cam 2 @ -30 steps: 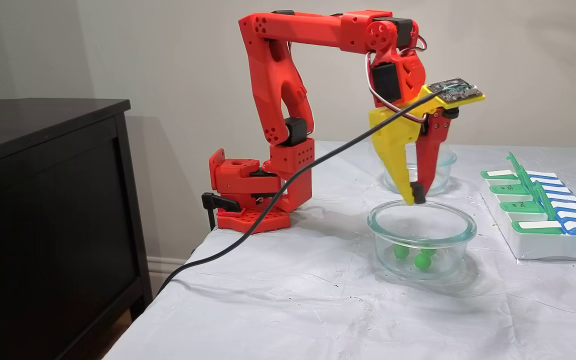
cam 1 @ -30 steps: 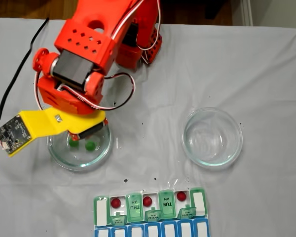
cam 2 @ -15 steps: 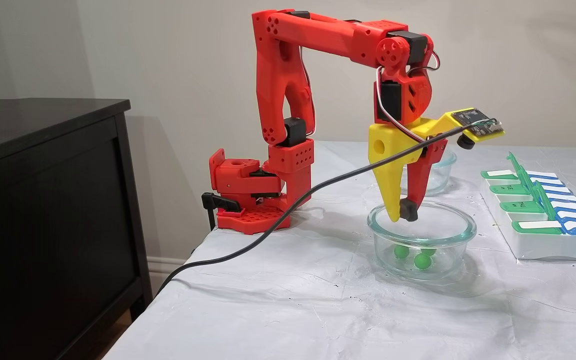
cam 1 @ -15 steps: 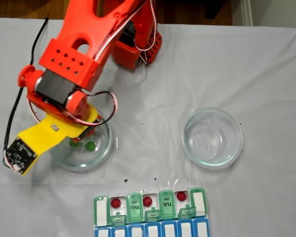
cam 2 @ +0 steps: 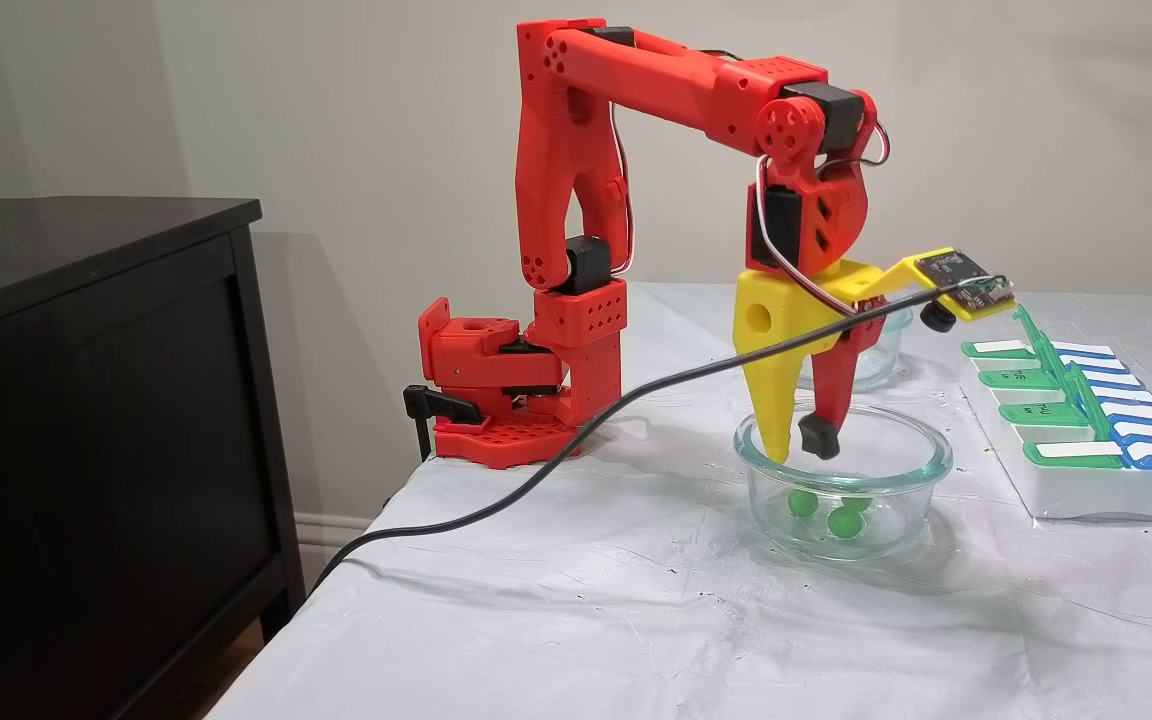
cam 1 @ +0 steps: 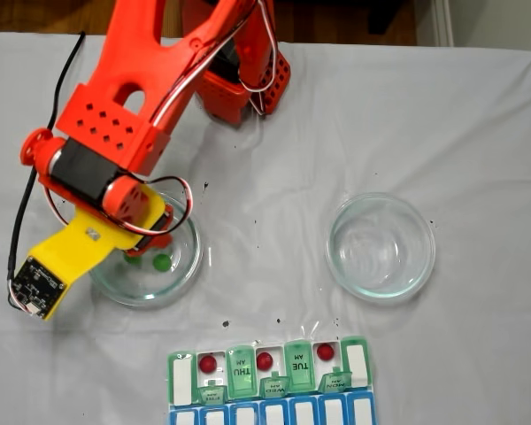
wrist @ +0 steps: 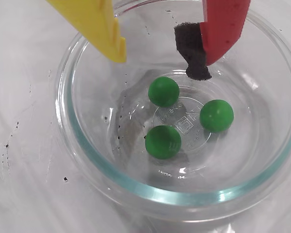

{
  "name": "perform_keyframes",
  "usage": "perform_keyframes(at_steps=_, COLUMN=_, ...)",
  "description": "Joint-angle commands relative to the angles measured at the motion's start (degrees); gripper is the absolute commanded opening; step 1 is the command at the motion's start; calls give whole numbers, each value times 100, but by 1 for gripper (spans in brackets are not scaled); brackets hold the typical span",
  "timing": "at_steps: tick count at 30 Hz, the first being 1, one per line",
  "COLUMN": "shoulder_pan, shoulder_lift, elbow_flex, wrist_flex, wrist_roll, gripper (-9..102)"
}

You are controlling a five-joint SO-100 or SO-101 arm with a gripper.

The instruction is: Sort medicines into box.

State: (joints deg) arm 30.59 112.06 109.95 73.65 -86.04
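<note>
- my tool (wrist: 157, 58) is partly open, empty, tips inside the rim of the glass bowl (wrist: 72, 145), just above three green pills (wrist: 163, 91).
- risk: pills are round on curved glass; an off-centre close likely squirts one away or nudges its neighbours.
- pills are spheres, no long axis.
- box (cam 1: 179, 370) sits near the table edge in a fixed view, long axis left-right, red pills (cam 1: 208, 362) in three slots.

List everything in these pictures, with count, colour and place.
green pills: three, bright green, in the bowl under the pincer.
red pills: three, dark red, one per open slot in the pill box's green row.
pill box: one, green and blue rows, near table edge in the top-down fixed view.
bowls: two, clear glass; the other bowl holds no pills.
cabinet: one, black, beside the table.
cable: one, black, trailing off the table.
pincer: one, yellow and red fingers, open, inside the bowl's rim.
</note>
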Motion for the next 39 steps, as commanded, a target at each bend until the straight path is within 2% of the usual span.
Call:
perform_keyframes(at_steps=1, shoulder_pan=0, shoulder_lift=79, elbow_flex=-220, wrist_flex=-141, wrist_roll=-141, gripper=22)
perform_keyframes(at_steps=11, shoulder_pan=88, shoulder_lift=79, elbow_flex=-18, wrist_flex=-132, wrist_roll=-571, gripper=24)
perform_keyframes(at_steps=33, shoulder_pan=229, shoulder_lift=-141, elbow_flex=387, wrist_flex=-659, wrist_roll=-1125, gripper=24)
perform_keyframes(at_steps=39, shoulder_pan=237, shoulder_lift=-281, elbow_flex=299, wrist_flex=-483, wrist_roll=-1274, gripper=23)
